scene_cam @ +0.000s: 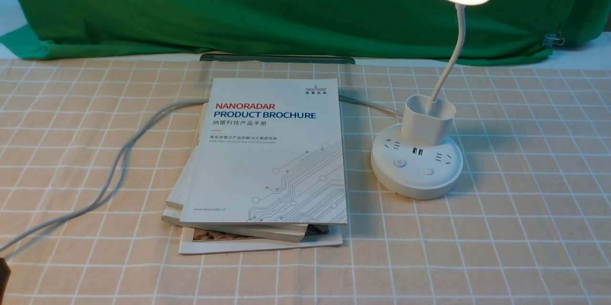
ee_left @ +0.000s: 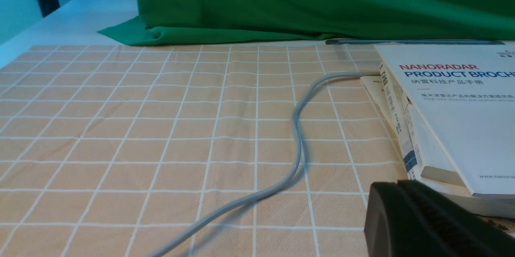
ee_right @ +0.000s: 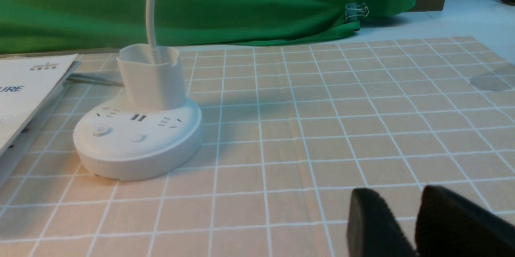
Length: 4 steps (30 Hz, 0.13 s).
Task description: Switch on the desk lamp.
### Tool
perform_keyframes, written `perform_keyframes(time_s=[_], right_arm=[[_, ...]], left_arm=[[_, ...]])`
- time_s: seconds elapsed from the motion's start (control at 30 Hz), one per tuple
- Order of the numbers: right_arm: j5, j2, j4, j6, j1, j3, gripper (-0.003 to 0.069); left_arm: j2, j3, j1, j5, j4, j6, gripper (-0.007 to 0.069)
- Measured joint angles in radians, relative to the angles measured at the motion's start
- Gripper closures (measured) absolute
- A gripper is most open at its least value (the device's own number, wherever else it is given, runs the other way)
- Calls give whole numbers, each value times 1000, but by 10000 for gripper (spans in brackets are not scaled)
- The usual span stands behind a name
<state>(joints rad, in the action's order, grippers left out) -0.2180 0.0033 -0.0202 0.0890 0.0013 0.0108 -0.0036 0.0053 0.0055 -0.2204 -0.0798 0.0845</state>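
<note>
the desk lamp (scene_cam: 420,157) is seen glowing at the right of the front view. the right pincer (ee_right: 418,225) is held apart, clear of it; the left pincer (ee_left: 406,208) looks shut. a second button press could switch the lamp off.

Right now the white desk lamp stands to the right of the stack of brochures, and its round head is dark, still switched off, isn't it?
Not quite. The desk lamp does stand right of the stack of brochures, but its round head is glowing, so it is on. The front view shows this.
</note>
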Motion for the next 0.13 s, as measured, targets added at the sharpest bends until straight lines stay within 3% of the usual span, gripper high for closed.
perform_keyframes(time_s=[0.13], right_arm=[[0,0,0,-1,0,0,421]], left_arm=[[0,0,0,0,0,0,603]])
